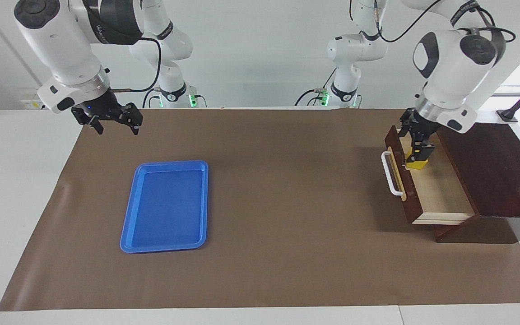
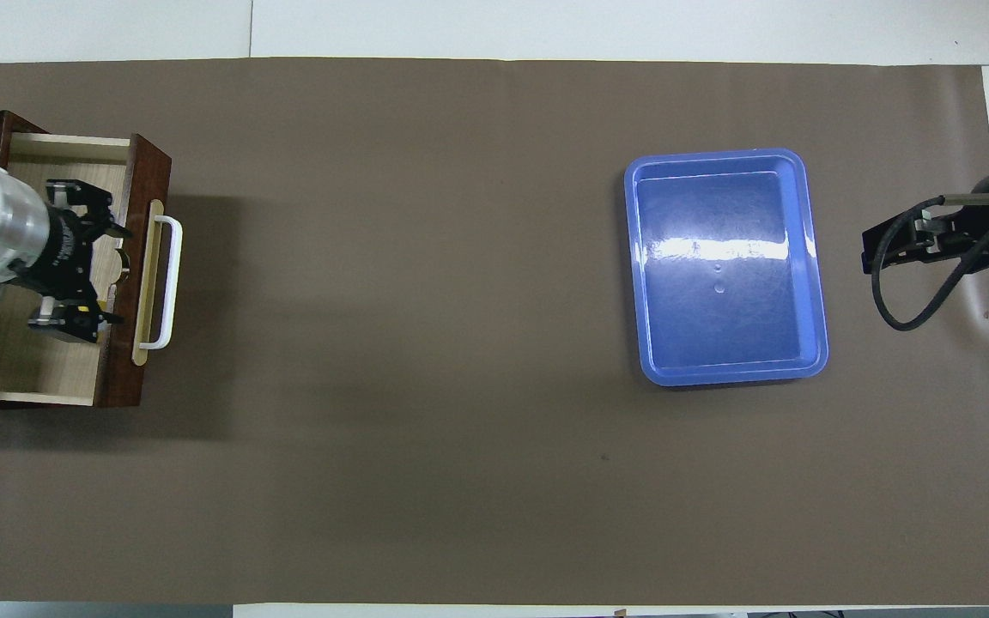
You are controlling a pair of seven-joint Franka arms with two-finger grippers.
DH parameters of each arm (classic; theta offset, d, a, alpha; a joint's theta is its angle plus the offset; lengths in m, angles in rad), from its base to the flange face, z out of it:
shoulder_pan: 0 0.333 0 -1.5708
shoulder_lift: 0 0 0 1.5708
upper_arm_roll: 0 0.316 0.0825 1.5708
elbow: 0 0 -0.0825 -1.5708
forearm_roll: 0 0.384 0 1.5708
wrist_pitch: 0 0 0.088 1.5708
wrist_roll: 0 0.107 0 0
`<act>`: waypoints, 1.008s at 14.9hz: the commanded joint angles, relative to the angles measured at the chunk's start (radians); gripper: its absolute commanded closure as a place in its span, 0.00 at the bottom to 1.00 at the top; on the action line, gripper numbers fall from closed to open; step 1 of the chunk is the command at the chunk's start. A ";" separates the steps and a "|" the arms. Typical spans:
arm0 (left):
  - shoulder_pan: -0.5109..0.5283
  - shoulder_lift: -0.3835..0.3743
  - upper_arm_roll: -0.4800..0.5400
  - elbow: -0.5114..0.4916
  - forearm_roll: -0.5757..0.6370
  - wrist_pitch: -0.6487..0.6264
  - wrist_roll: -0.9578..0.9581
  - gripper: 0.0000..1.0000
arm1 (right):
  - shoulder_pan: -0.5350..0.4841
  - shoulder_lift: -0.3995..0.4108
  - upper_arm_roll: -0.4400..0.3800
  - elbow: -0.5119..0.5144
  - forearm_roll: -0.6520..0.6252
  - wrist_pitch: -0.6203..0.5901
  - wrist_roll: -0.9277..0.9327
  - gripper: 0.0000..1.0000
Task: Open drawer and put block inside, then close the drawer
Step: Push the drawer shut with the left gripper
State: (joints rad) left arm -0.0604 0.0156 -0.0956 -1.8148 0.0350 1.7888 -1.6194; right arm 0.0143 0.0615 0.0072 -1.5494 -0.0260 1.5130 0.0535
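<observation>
The dark wooden drawer (image 1: 440, 194) stands pulled out of its box, its white handle (image 1: 391, 174) facing the middle of the table. The yellow block (image 1: 419, 165) lies on the drawer's light floor, close to the drawer front, at the end nearer to the robots. My left gripper (image 1: 415, 143) hangs open just above the block and partly covers it, with nothing between its fingers. In the overhead view the left gripper (image 2: 108, 275) hides the block and sits over the drawer (image 2: 31, 369) beside the handle (image 2: 168, 283). My right gripper (image 1: 117, 131) waits open near the middle of the mat's short end.
A flat blue tray (image 1: 165, 207), with nothing in it, lies on the brown mat toward the right arm's end (image 2: 722, 343). The wooden box's dark top (image 1: 499, 171) spreads out from the drawer toward the table's edge at the left arm's end.
</observation>
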 commanded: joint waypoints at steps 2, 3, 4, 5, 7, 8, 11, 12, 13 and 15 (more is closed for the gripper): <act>-0.045 -0.002 0.016 -0.113 0.022 0.105 -0.051 0.00 | -0.019 -0.015 0.013 -0.018 0.000 -0.004 0.006 0.00; -0.038 -0.002 0.016 -0.129 0.023 0.127 -0.042 0.00 | -0.019 -0.015 0.013 -0.018 0.001 -0.005 0.006 0.00; -0.024 -0.003 0.016 -0.139 0.025 0.145 -0.031 0.00 | -0.019 -0.015 0.013 -0.020 0.000 -0.005 0.006 0.00; 0.003 -0.002 0.016 -0.144 0.025 0.164 -0.002 0.00 | -0.019 -0.015 0.013 -0.018 0.000 -0.004 0.006 0.00; 0.027 -0.003 0.017 -0.164 0.025 0.178 0.064 0.00 | -0.019 -0.015 0.013 -0.018 0.001 -0.004 0.006 0.00; 0.048 -0.003 0.017 -0.167 0.025 0.184 0.078 0.00 | -0.019 -0.015 0.013 -0.018 0.000 -0.004 0.006 0.00; 0.091 0.000 0.017 -0.166 0.034 0.205 0.142 0.00 | -0.019 -0.015 0.013 -0.020 0.001 -0.004 0.006 0.00; 0.102 0.003 0.020 -0.159 0.036 0.207 0.171 0.00 | -0.019 -0.015 0.013 -0.018 0.000 -0.004 0.006 0.00; 0.128 0.006 0.020 -0.155 0.036 0.210 0.185 0.00 | -0.019 -0.015 0.013 -0.018 0.000 -0.004 0.006 0.00; 0.172 0.007 0.020 -0.153 0.037 0.215 0.235 0.00 | -0.019 -0.015 0.013 -0.018 0.000 -0.004 0.006 0.00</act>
State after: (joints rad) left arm 0.0345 0.0291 -0.0809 -1.9547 0.0437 1.9689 -1.4849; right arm 0.0142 0.0615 0.0065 -1.5496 -0.0260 1.5130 0.0535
